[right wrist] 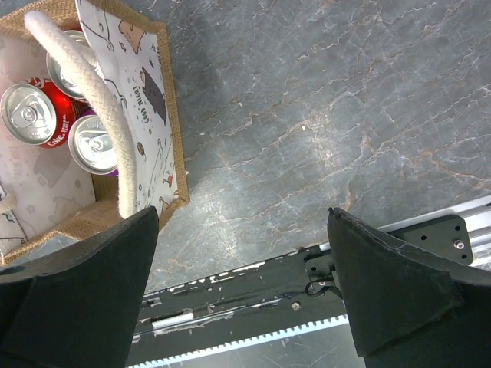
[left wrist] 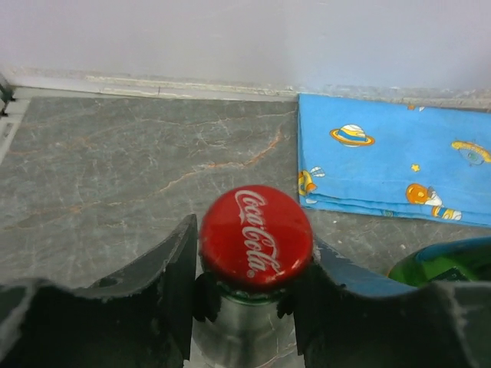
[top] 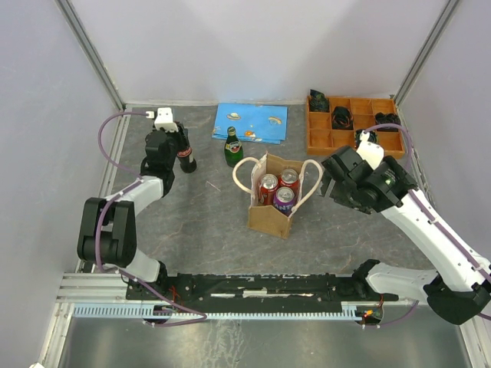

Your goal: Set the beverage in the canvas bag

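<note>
Standing by the arm bases, I see the canvas bag (top: pixel 270 220) upright mid-table with three cans (top: pixel 278 188) inside. The right gripper (right wrist: pixel 239 220) hangs wide open just beside it. Farther back, the left arm stretches forward, and the left gripper (left wrist: pixel 252 249) is pinched on the neck of an upright cola bottle (top: pixel 186 157). The grasp looks made. Next I'd expect a straight lift, then a carry over the bag's mouth.
</note>
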Controlling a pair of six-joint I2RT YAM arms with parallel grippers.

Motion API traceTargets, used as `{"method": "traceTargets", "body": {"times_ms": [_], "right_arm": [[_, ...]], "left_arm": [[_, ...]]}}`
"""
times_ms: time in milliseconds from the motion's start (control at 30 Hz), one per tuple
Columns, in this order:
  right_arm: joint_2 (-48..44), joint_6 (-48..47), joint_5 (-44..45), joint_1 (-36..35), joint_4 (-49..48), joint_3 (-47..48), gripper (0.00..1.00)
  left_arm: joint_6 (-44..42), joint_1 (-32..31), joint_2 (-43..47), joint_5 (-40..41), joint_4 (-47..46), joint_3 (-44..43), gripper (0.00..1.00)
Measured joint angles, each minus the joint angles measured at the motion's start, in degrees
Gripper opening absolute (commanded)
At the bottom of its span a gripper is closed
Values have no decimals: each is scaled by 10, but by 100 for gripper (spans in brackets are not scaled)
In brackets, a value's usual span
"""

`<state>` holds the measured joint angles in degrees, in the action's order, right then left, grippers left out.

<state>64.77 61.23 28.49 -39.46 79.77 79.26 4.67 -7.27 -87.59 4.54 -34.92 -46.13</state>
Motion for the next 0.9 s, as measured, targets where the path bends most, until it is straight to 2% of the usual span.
{"method": "traceTargets", "body": {"times_ms": [67,100,300,500,767,900], "right_arm": [[0,0,0,0,0,0,99],[0,0,0,0,0,0,99],[0,0,-1,0,-1,0,99],[1,0,-1,0,-4,0,99],[1,0,-5,1,-19,0,99],[0,0,-5,1,-25,-6,99]], "left_arm": [[-3,0,0,1,-7,2,6],[-1,0,0,2,-8,3,3],[-1,0,5,-3,1,2,3],[-2,0,34,-35,89,-17,3],[-1,0,48,-109,222,-122,3],[0,0,52,-131,247,-175,3]]}}
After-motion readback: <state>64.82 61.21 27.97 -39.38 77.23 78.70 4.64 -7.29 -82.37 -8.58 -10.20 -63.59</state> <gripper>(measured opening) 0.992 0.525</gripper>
